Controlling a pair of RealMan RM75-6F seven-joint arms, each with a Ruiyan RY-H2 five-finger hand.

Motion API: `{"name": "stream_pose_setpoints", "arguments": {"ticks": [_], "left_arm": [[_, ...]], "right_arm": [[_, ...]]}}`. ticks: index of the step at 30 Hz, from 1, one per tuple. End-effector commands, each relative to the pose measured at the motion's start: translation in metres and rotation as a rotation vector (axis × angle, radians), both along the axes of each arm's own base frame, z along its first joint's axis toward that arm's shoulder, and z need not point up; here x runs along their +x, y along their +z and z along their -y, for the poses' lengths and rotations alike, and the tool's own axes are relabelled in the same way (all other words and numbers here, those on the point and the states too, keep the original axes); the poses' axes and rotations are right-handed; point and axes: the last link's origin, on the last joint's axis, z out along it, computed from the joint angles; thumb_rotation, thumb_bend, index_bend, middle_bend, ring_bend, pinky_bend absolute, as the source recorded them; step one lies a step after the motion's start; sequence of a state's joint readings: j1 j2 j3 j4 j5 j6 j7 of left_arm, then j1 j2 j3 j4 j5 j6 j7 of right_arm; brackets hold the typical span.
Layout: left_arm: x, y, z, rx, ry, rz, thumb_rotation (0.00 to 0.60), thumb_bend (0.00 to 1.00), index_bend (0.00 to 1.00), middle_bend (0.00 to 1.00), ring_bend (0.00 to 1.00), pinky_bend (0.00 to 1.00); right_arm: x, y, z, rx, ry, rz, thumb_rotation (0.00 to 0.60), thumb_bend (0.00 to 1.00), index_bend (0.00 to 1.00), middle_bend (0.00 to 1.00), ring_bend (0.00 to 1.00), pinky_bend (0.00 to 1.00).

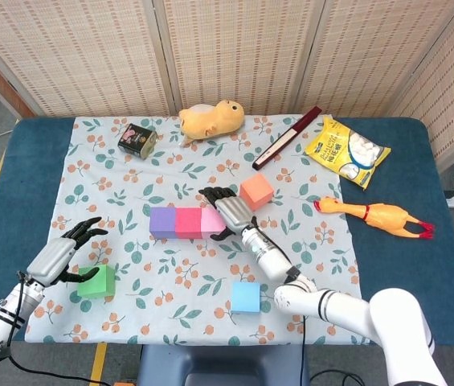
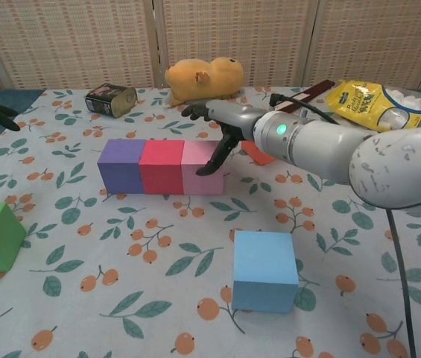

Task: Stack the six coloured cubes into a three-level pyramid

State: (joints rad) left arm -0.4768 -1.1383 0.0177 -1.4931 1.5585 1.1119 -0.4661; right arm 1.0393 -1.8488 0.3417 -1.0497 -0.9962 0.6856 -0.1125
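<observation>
The right hand [image 2: 221, 123] hovers with fingers spread, holding nothing, thumb near the right end of the pink cube [image 2: 203, 167]. That cube sits in a row with the red cube [image 2: 161, 165] and purple cube [image 2: 122, 164]. The left hand [image 1: 59, 256] is open just beside the green cube [image 1: 97, 281].
</observation>
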Motion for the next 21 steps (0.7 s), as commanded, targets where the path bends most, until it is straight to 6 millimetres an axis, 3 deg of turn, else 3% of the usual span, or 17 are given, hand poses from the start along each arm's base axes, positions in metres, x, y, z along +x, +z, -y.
{"name": "stream_pose_setpoints", "arguments": {"ticks": [1,6,11,15,21], "left_arm": [[-0.004,0.003,-0.001,0.010,0.012,-0.029,0.600,0.31,0.19,0.00,0.03,0.17],[-0.016,0.009,0.002,0.043,0.050,-0.086,0.600,0.31,0.20,0.00,0.03,0.17],[-0.025,0.014,0.013,0.034,0.083,-0.129,0.600,0.32,0.21,0.00,0.03,0.16],[-0.029,0.016,0.026,0.037,0.093,-0.141,0.600,0.32,0.21,0.00,0.03,0.16],[-0.030,0.013,0.045,0.039,0.106,-0.144,0.600,0.32,0.21,0.00,0.03,0.16]], "right_arm": [[-0.002,0.040,-0.003,-0.059,0.029,0.042,0.600,0.08,0.00,0.02,0.00,0.05],[-0.021,0.101,-0.017,-0.132,0.035,0.061,0.600,0.08,0.00,0.02,0.00,0.05],[-0.059,0.153,-0.043,-0.176,-0.002,0.029,0.600,0.08,0.00,0.02,0.00,0.05],[-0.095,0.183,-0.067,-0.201,-0.051,0.007,0.600,0.08,0.00,0.01,0.00,0.05],[-0.140,0.212,-0.095,-0.221,-0.119,-0.003,0.600,0.08,0.00,0.01,0.00,0.05]]}}
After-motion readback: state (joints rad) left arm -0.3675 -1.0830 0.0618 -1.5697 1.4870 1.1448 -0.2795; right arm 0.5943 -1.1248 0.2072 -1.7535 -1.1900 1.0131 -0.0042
